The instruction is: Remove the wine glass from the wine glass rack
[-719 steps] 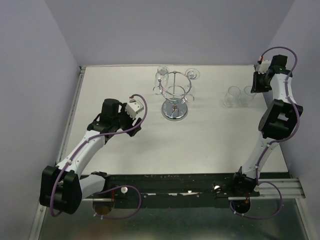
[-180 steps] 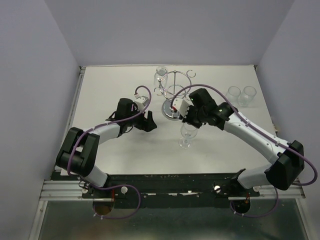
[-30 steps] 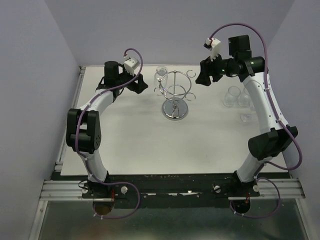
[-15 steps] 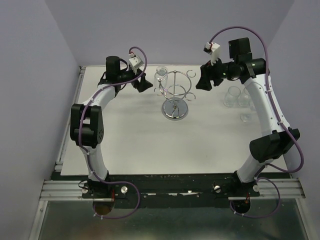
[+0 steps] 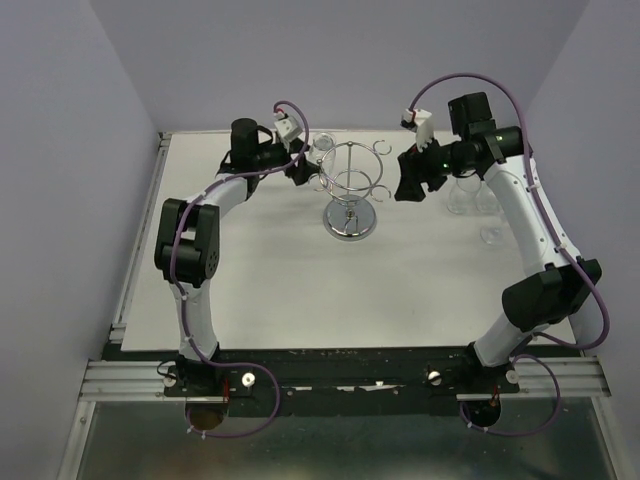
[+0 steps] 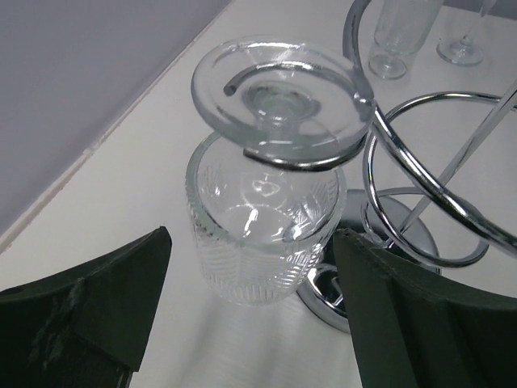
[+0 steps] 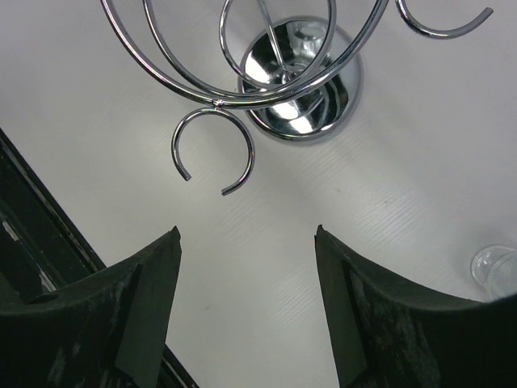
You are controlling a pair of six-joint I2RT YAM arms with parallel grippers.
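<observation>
The chrome wine glass rack [image 5: 350,196] stands at the table's back middle on its round mirrored base [image 7: 299,81]. One clear wine glass [image 5: 322,148] hangs upside down from a hook at the rack's back left. In the left wrist view its foot [image 6: 283,97] sits in the loop and its ribbed bowl [image 6: 258,234] hangs below. My left gripper [image 6: 252,236] is open, with a finger on each side of the bowl and not touching it. It also shows in the top view [image 5: 300,165]. My right gripper [image 7: 247,233] is open and empty beside the rack's right side [image 5: 408,182], near an empty hook [image 7: 214,149].
Two clear tumblers [image 5: 462,196] stand at the back right, partly behind my right arm. A wine glass [image 5: 492,236] stands upright just in front of them. The back wall is close behind the rack. The table's left edge [image 5: 145,230] has a metal rail.
My left gripper has moved right along the back edge and now straddles the hanging glass. My right gripper has risen and moved left toward the rack's right side. The rack and glasses have not moved.
</observation>
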